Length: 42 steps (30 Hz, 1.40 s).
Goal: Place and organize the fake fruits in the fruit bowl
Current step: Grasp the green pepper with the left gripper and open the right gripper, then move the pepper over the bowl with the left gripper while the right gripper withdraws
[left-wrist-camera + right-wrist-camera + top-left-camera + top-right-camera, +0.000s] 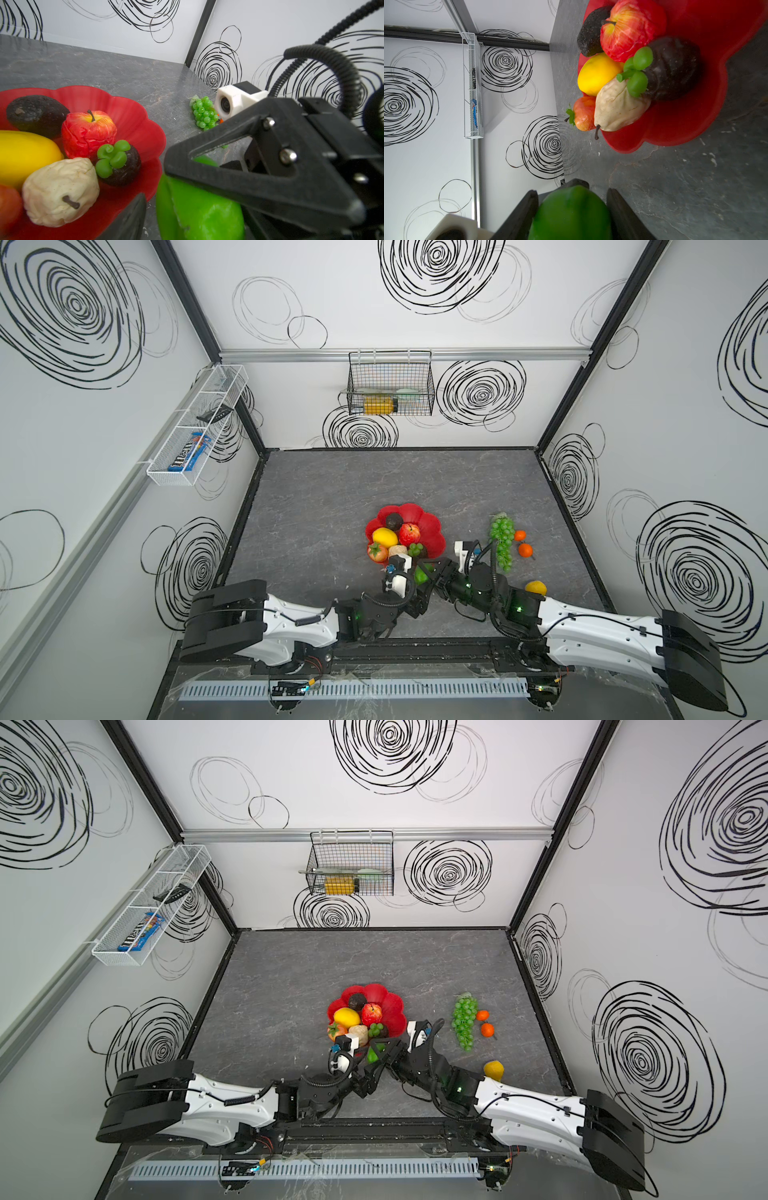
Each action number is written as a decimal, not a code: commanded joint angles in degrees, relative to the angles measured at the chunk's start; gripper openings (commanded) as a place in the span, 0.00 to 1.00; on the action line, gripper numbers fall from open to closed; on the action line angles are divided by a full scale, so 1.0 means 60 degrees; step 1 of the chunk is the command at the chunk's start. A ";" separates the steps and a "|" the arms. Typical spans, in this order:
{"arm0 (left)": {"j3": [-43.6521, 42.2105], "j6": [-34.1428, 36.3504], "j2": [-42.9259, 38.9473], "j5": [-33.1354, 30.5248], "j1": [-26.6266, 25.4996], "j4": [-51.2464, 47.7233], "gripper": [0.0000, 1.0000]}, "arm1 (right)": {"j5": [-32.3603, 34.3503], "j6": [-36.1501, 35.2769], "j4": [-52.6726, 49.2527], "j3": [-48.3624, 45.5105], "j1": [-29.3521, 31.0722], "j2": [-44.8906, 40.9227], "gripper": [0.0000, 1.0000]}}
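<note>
Currently the right gripper [572, 194] is clamped on the green pepper, with 1 finger pressed against each side of it. In both top views the green pepper sits between the bowl [432, 526] and the near edge of the worktop [332, 497], just beside the bowl's near rim. The left gripper [417, 586] meets it there from the left. In the left wrist view only 1 of its fingers [128, 218] shows, just beside the green pepper, and I cannot tell whether its jaws grip the fruit or stand free of it.

The bowl stands about mid-worktop and holds 6 fruits: avocado [394, 521], apple [409, 534], lemon [385, 537], mangosteen [417, 549], pear [398, 550] and tomato [377, 551], the last at the bowl's left near rim. Toward the right edge lie the grapes [502, 539], with 2 oranges [525, 550] just beside them on their right. A loose lemon [536, 588] lies near the near right corner, partly hidden by the right arm.
</note>
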 commanded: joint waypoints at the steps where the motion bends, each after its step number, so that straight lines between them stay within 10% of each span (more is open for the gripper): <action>1: 0.0117 -0.0137 0.0025 0.0065 0.0228 0.0629 0.64 | 0.0138 0.0095 0.0288 0.0212 0.0157 0.0037 0.56; 22: -0.0087 -0.0078 -0.1238 0.0632 0.0880 -0.1108 0.47 | 0.2041 -0.1441 -0.2672 0.0653 0.0190 -0.0956 1.00; 42: 0.3215 0.1261 -0.0974 0.4519 0.3423 -0.7859 0.47 | 0.2022 -0.4029 -0.7380 0.0116 -0.2338 -0.5744 0.97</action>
